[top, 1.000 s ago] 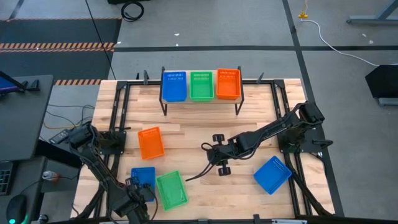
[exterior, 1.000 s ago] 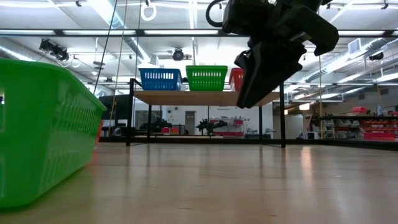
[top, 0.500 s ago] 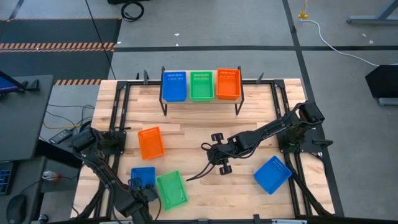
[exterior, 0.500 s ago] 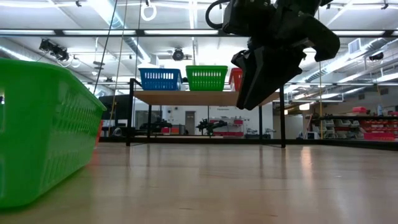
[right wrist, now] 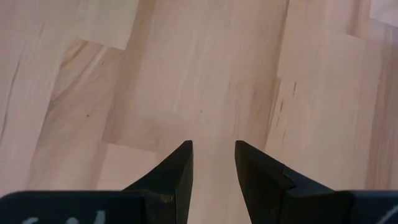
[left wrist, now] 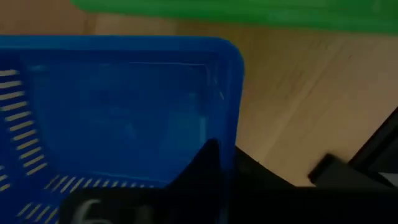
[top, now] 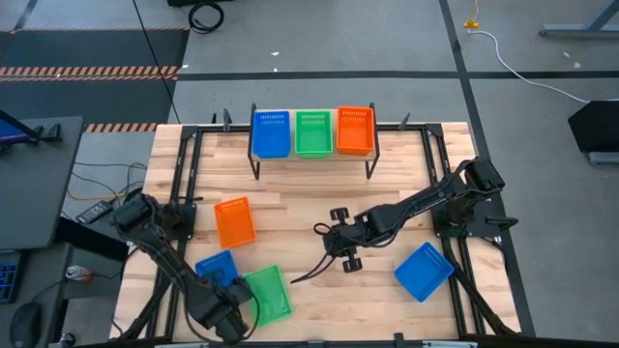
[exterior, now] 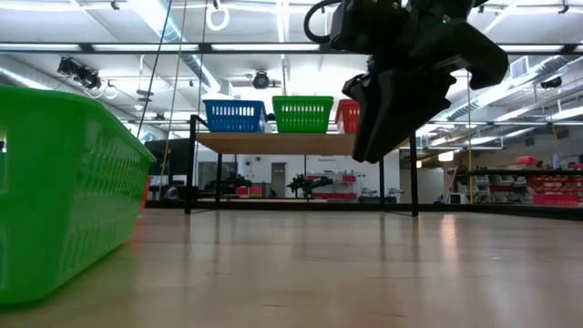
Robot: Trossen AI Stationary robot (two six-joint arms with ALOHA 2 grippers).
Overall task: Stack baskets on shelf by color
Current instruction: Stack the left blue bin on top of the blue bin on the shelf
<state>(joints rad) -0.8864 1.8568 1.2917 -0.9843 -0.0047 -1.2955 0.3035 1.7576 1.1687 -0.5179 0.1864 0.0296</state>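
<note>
The shelf point(top: 312, 155) at the far middle carries one blue basket point(top: 271, 133), one green point(top: 312, 133) and one orange point(top: 355, 130), side by side. On the table lie an orange basket point(top: 235, 221), a green one point(top: 268, 295) and a blue one point(top: 424, 271) at the right. My left gripper point(top: 226, 290) is shut on a second blue basket point(top: 214, 267) at the near left. My right gripper point(top: 334, 242) hangs open over the table's middle, nothing between its fingers point(right wrist: 213, 163). My left gripper has the blue basket's wall point(left wrist: 229, 134) between its fingers, one finger point(left wrist: 205, 165) inside the basket and the other outside. It comes at the basket from the table's near side, pointing almost straight down. Whether the basket's bottom is off the table, I cannot tell.
Black frame rails run along the table's left point(top: 184, 193) and right point(top: 440, 184) sides. The green basket point(exterior: 64, 182) lies right beside the held blue one. Bare wood lies between the shelf's legs and my right gripper point(exterior: 392, 100).
My left gripper has shut on the blue basket's wall and shifted a little toward the green basket. The blue basket has turned slightly and slid a little toward the table's far left.
</note>
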